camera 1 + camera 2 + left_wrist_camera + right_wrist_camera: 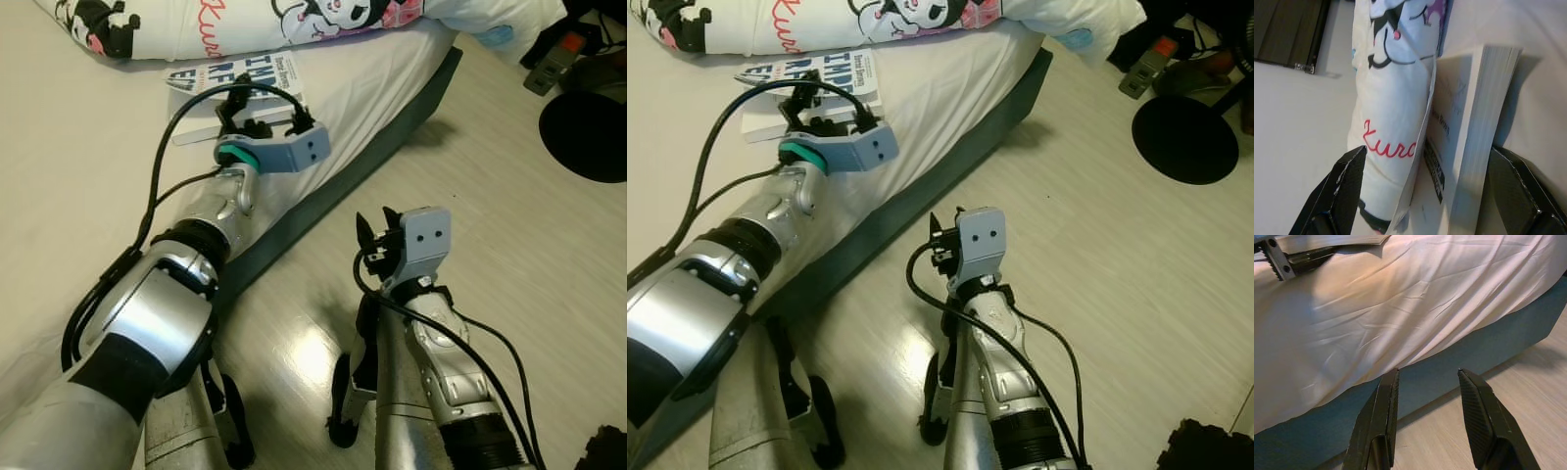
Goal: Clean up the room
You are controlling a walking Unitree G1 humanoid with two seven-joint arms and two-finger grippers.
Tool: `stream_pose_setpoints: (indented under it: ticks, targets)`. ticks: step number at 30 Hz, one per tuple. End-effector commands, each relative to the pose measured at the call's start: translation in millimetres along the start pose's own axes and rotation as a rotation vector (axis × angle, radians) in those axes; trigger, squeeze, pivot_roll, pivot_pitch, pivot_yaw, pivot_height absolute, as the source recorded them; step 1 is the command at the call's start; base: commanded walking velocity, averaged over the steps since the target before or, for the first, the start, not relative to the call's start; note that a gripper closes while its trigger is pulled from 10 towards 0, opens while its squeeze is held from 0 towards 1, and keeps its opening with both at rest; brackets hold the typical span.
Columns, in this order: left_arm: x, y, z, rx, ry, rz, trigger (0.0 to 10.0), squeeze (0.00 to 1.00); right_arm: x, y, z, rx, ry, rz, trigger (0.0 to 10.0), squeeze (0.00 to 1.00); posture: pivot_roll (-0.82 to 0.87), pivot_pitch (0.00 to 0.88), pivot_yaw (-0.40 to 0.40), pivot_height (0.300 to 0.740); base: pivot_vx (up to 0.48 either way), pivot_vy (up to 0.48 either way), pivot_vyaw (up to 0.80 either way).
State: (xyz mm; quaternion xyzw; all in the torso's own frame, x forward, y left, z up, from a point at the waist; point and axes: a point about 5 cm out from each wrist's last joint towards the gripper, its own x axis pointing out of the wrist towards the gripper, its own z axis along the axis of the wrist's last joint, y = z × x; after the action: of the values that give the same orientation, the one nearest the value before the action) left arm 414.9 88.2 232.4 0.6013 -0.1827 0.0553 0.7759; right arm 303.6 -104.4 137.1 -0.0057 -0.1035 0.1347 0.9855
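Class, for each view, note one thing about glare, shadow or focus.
Left eye view: bright glare patch on the pale wooden floor. Left wrist view: near black fingers soft, white paperback book shadowing the sheet. Right wrist view: left hand shades the cream bedsheet.

The left gripper point(257, 110) reaches over the bed point(88, 186), its fingers spread to either side of a book point(235, 73) lying on the sheet. Just beyond the book, past the fingertips, a printed pillow point(245, 22) lies across the bed. The right gripper point(377, 235) hangs over the floor point(490, 225) beside the mattress edge point(323, 211), which runs between the two grippers. Well to the right gripper's right, a round stand base point(586, 132) sits on the floor.
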Motion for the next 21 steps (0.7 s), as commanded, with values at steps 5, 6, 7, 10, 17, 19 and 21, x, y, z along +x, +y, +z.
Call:
stream_pose_setpoints:
  ticks: [5, 6, 7, 10, 17, 19, 21]
  targets:
    - [-6.2, -13.3, 6.4, 0.026, -0.043, -0.059, 0.0, 0.49, -5.5, -1.8, -8.8, 0.004, 0.032, -0.019, 10.0, 0.00, -0.07, 0.352, 0.067, 0.532, 0.000, 0.000, 0.00]
    - [-6.4, -13.7, 6.5, 0.027, -0.044, -0.062, 0.0, 0.49, -5.3, -1.7, -8.7, 0.004, 0.031, -0.020, 10.0, 0.00, -0.07, 0.352, 0.067, 0.532, 0.000, 0.000, 0.00]
    - [-6.9, -14.5, 6.4, 0.030, -0.045, -0.065, 0.0, 0.43, -5.1, -1.8, -8.5, 0.005, 0.031, -0.020, 10.0, 0.00, -0.07, 0.352, 0.066, 0.532, 0.000, 0.000, 0.00]
    - [-7.6, -15.4, 5.6, 0.039, -0.044, -0.067, 3.9, 0.00, -4.8, -1.6, -8.4, 0.005, 0.030, -0.020, 10.0, 0.00, -0.07, 0.352, 0.067, 0.532, 0.000, 0.000, 0.00]
    - [-10.0, -18.7, -3.8, 0.026, -0.005, -0.103, 10.0, 0.00, -5.1, -2.3, -8.5, 0.004, 0.030, -0.021, 10.0, 0.00, -0.07, 0.350, 0.063, 0.532, 0.000, 0.000, 0.00]
    - [-9.7, -16.9, -9.2, 0.034, 0.005, -0.105, 0.0, 0.00, -4.6, -2.6, -8.4, 0.004, 0.029, -0.019, 10.0, 0.00, -0.07, 0.349, 0.062, 0.532, 0.000, 0.000, 0.00]
    - [-9.2, -15.3, -12.3, 0.042, 0.008, -0.104, 0.0, 0.00, -4.3, -3.1, -8.3, 0.003, 0.029, -0.019, 10.0, 0.00, -0.07, 0.348, 0.061, 0.532, 0.000, 0.000, 0.00]
